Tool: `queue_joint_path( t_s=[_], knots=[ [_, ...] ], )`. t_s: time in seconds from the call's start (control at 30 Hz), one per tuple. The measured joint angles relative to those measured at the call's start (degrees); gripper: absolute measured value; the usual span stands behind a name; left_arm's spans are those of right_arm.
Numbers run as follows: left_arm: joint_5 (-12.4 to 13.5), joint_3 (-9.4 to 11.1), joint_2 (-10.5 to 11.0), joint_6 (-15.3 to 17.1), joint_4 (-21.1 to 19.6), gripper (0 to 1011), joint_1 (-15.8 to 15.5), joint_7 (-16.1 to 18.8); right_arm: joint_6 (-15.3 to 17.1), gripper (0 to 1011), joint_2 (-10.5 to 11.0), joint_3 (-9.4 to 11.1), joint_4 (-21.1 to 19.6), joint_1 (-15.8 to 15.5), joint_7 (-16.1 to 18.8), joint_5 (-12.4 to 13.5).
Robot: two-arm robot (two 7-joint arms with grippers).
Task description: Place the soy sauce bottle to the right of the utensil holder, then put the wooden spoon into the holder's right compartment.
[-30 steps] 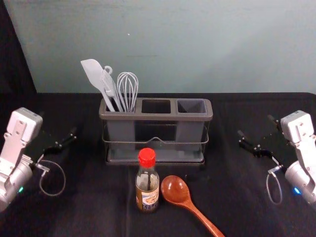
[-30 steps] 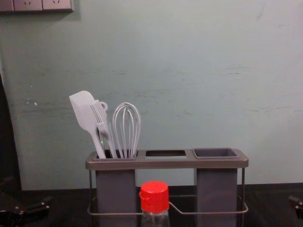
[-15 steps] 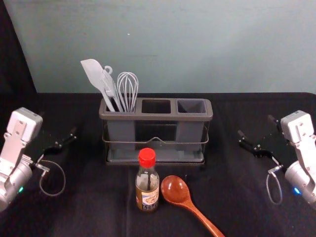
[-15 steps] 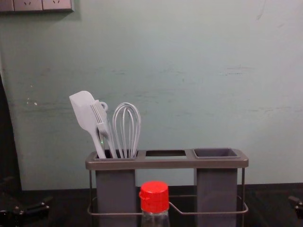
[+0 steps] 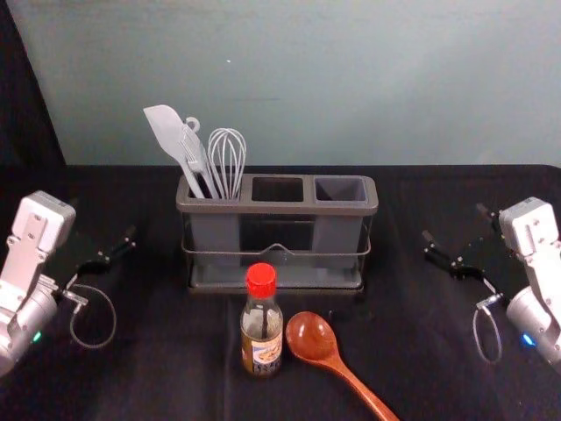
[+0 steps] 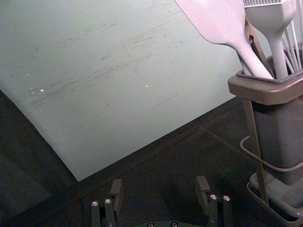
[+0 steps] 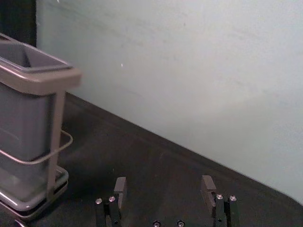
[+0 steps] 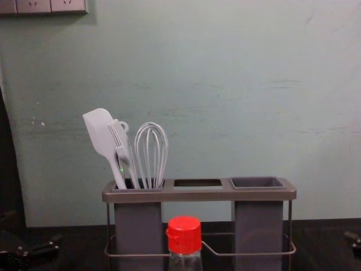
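Both placements are awaiting: the soy sauce bottle (image 5: 261,338) is standing at the utensil holder's (image 5: 276,209) six o'clock, the wooden spoon (image 5: 311,338) lying at five, left tool (image 6: 160,185) and right tool (image 7: 164,184) hovering open at nine and three.

1. The utensil holder (image 5: 280,209) stands on the desk (image 5: 149,377), before the wall (image 5: 351,79).
2. Its left compartment (image 5: 215,232) holds a spatula (image 5: 165,130), a whisk (image 5: 226,156) to the right, and another utensil (image 5: 194,147) between them.
3. The soy sauce bottle (image 5: 261,338) stands upright before the holder.
4. The wooden spoon (image 5: 312,338) lies just right of the bottle, handle angling forward and rightward, away from the holder.
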Motion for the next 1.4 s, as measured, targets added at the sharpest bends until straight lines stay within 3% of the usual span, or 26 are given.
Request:
queue_joint_path(
  t_s=[0.27, 0.47, 0.6, 0.67, 0.7, 0.73, 0.8, 0.9, 1.13, 1.27, 1.4],
  knots=[
    [0.00, 0.00, 0.00, 0.00, 0.00, 1011, 0.00, 0.00, -2.61, 1004, 1.05, 2.75, -4.13, -3.59, -1.13, -0.65],
    [0.00, 0.00, 0.00, 0.00, 0.00, 1011, 0.00, 0.00, -3.40, 1004, 2.81, 6.11, -9.25, -8.21, -1.26, 1.72],
    [0.00, 0.00, 0.00, 0.00, 0.00, 1011, 0.00, 0.00, -4.64, 1004, 4.28, 8.20, -12.45, -11.55, 0.57, 4.28],
    [0.00, 0.00, 0.00, 0.00, 0.00, 1012, 0.00, 0.00, -6.63, 1004, 5.81, 9.76, -14.24, -13.99, 4.96, 8.66],
    [0.00, 0.00, 0.00, 0.00, 0.00, 1012, 0.00, 0.00, -6.63, 1004, 5.81, 9.76, -14.24, -13.99, 4.96, 8.66],
    [0.00, 0.00, 0.00, 0.00, 0.00, 1011, 0.00, 0.00, -7.63, 1004, 6.71, 10.48, -14.97, -15.17, 7.85, 11.21],
    [0.00, 0.00, 0.00, 0.00, 0.00, 1011, 0.00, 0.00, -8.42, 1004, 7.55, 11.10, -15.57, -16.20, 10.37, 13.42],
    [0.00, 0.00, 0.00, 0.00, 0.00, 1012, 0.00, 0.00, -9.97, 1004, 9.73, 12.33, -16.92, -18.70, 17.28, 18.78],
    [0.00, 0.00, 0.01, 0.00, 0.00, 1011, 0.00, 0.00, -10.18, 1004, 12.60, 12.33, -18.66, -19.95, 27.13, 23.45],
    [0.00, 0.00, 0.00, 0.00, 0.00, 1011, 0.00, 0.00, -8.64, 1004, 13.92, 10.32, -19.58, -18.13, 34.54, 24.69],
    [0.00, 0.00, 0.00, 0.00, 0.00, 1012, 0.00, 0.00, -6.09, 1004, 13.52, 7.48, -19.75, -14.99, 39.77, 24.84]
  ],
)
